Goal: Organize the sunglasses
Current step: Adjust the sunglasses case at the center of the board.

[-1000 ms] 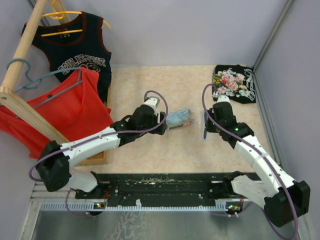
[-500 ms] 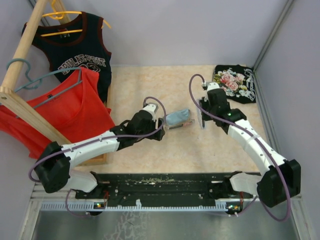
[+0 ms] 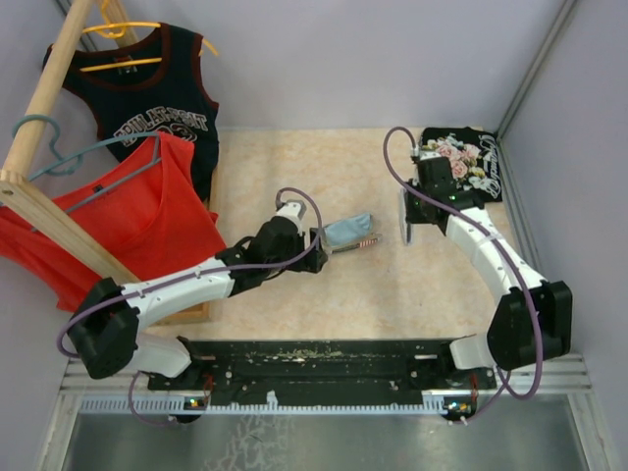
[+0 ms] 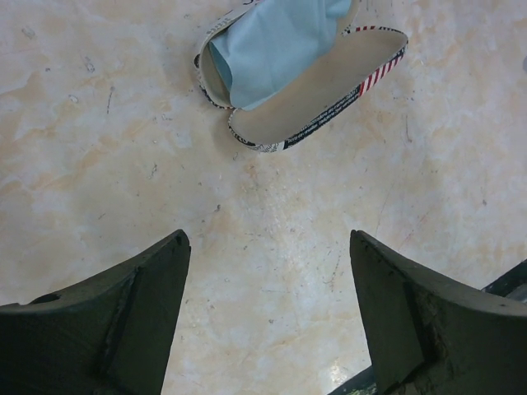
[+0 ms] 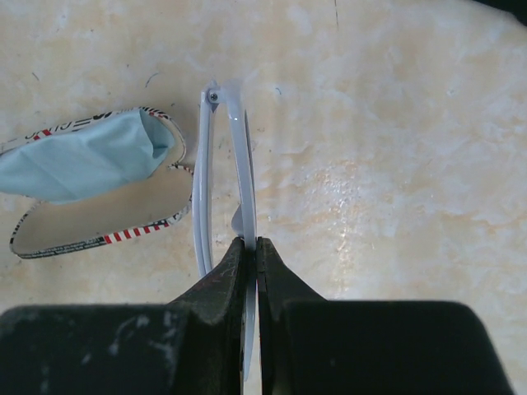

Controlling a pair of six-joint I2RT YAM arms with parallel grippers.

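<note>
From the near edge of the table, the left arm reaches out low and to the right toward the middle. The left gripper (image 4: 268,239) has its claw spread wide, with nothing between the two dark fingers but bare beige tabletop. It sits just short of the case (image 4: 329,82), and its tips are clear of the case.

The case lies open near the middle of the table. It has a flag-stripe print around its rim and a pale lining. A light-blue cloth (image 4: 272,49) is tucked into one half and spills over the edge, while the other half shows only its lining.

Just to the right of the case is the right gripper (image 5: 251,243). Its arm comes up from the near right corner and bends back in. Its claw is pinched tight on the sunglasses (image 5: 244,164), gripping the white frame between the fingertips. The sunglasses are folded and held on edge, with one thin arm lying alongside the front. They sit beside the open half of the case, not in it. I can't tell whether they touch the table.

Farther back, in the far right corner, lies a black floral garment (image 3: 461,162). Along the left edge, a wooden rack (image 3: 49,98) carries a red top (image 3: 137,226) and a black jersey (image 3: 147,98) on hangers.
</note>
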